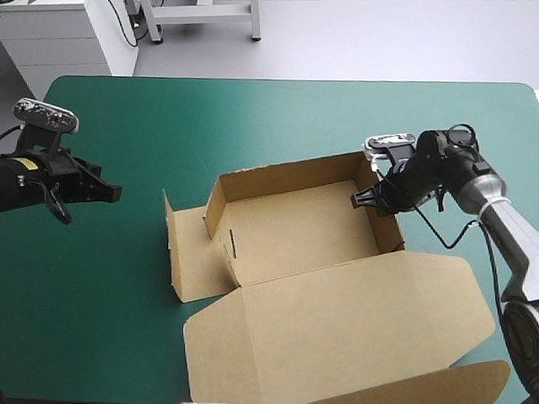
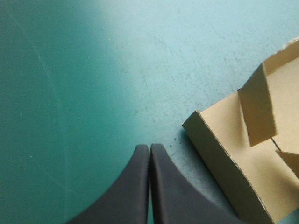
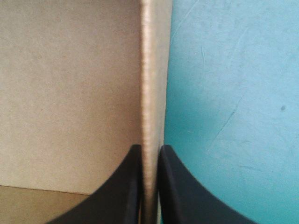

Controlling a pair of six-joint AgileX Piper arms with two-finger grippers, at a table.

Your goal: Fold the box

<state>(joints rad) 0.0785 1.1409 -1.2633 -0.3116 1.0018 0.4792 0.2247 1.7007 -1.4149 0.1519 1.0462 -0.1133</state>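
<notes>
Right hand (image 1: 359,199) is pinched, nearly closed, on the right wall (image 1: 389,230) of the brown box (image 1: 295,225), which sits mid-counter (image 1: 105,275) with its lid (image 1: 354,313) flat toward the near edge and its tray beyond. Left hand (image 1: 113,193), closed and empty, hovers left of the unfolded left flap (image 1: 195,261) and is the nearer one to it.

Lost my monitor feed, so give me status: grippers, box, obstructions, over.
Left gripper jaws shut, off the box. Right gripper shut on its right wall. Tray open, lid flat. Nothing in the way.

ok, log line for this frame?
right end effector: shut on brown cardboard box wall | left end effector: shut, apart from box | lid: flat
</notes>
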